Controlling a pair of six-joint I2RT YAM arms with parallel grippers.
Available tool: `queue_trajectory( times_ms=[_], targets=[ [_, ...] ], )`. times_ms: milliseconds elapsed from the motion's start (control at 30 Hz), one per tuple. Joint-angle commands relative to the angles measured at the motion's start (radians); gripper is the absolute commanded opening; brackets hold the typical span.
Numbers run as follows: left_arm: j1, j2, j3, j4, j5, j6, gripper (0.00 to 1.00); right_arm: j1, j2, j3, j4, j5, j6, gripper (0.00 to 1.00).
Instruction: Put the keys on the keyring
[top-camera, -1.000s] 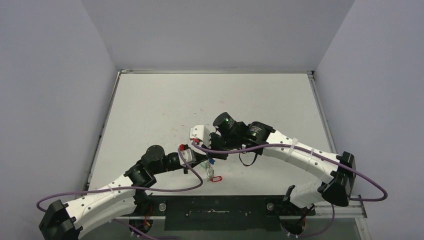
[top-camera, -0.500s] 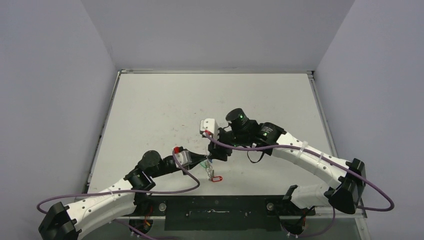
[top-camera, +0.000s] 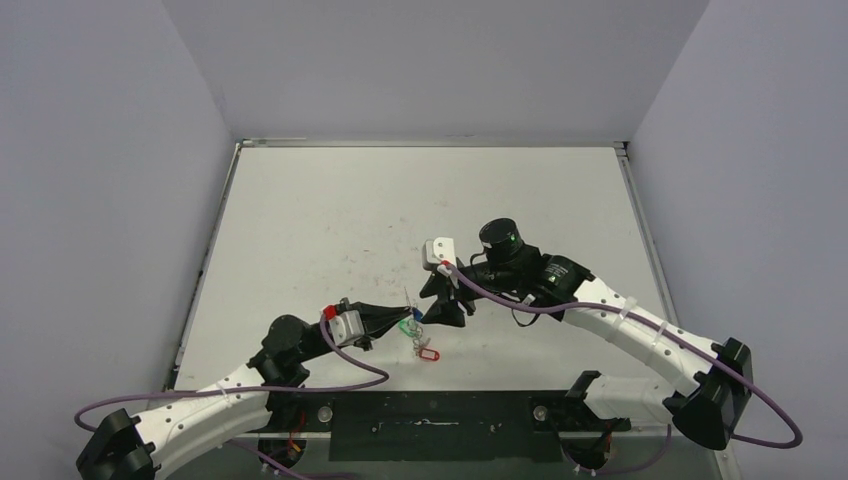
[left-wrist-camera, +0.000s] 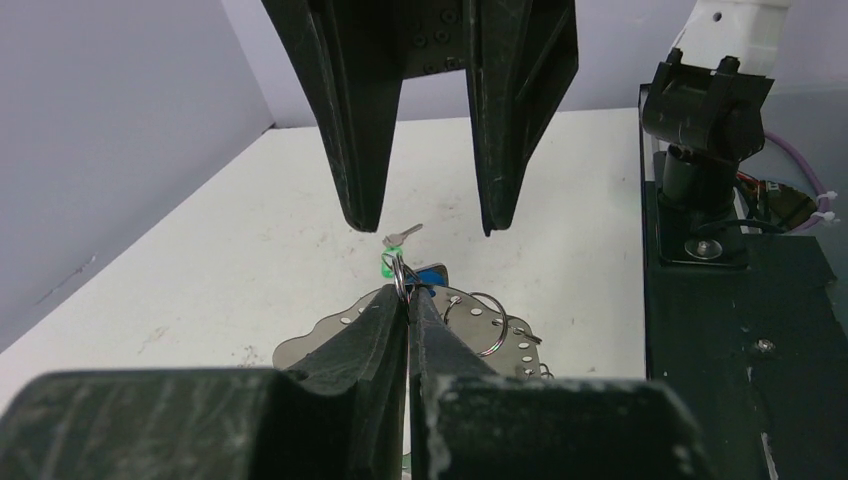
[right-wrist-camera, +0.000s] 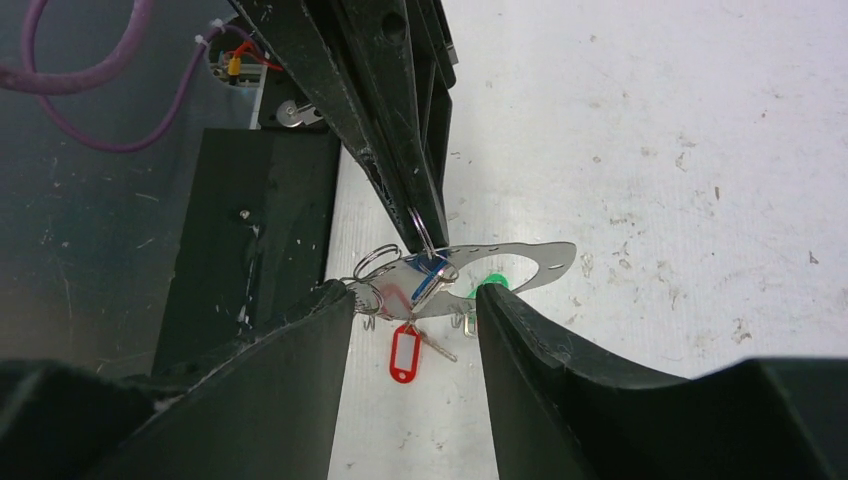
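From above, the left hand (top-camera: 403, 319) and the right hand (top-camera: 443, 306) meet near the front middle of the bench (top-camera: 330, 220), their tips close together. Just below them sits a small tangle, the keyring (top-camera: 416, 333), too small here to read as a hoop. A green tag (top-camera: 405, 324) shows at the left hand's tip, and a red tag (top-camera: 429, 354) lies nearest the arm bases.

The left wrist view shows the grip. The left hand's fingers (left-wrist-camera: 385, 320) are pinched tight on one wire loop (left-wrist-camera: 398, 272) at the keyring's rim. The grey plate spreads just beyond and below the tips, with several more loops along its edge. A green-tagged key hangs at that loop, with a blue tag (left-wrist-camera: 430, 272) just beside it. The red tag is out of sight here. The right hand stands spread wide just past the loop, one finger on each side, touching nothing.

The right wrist view shows the keyring as a flat plate with punched holes, lying across the gap just beyond the open fingertips. All three tags are visible here: red, blue and green. That makes one keyring, three tagged keys and two hands. The plate hangs well off the bench.
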Motion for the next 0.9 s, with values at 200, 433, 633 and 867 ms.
queue_trajectory(
  times_ms=[200, 433, 633, 867],
  targets=[
    [-0.005, -0.026, 0.012, 0.122, 0.024, -0.011, 0.00, -0.009, 0.052, -0.013, 0.054, -0.063, -0.020, 0.42],
    [-0.004, -0.026, 0.014, 0.123, 0.026, -0.011, 0.00, -0.010, 0.084, -0.018, 0.071, -0.053, -0.001, 0.19],
    [-0.004, -0.031, 0.011, 0.124, 0.024, -0.013, 0.00, -0.010, 0.088, -0.037, 0.082, -0.026, 0.005, 0.04],
    [-0.004, -0.039, 0.009, 0.124, 0.020, -0.011, 0.00, -0.010, 0.085, -0.058, 0.087, -0.007, 0.004, 0.00]
  ],
)
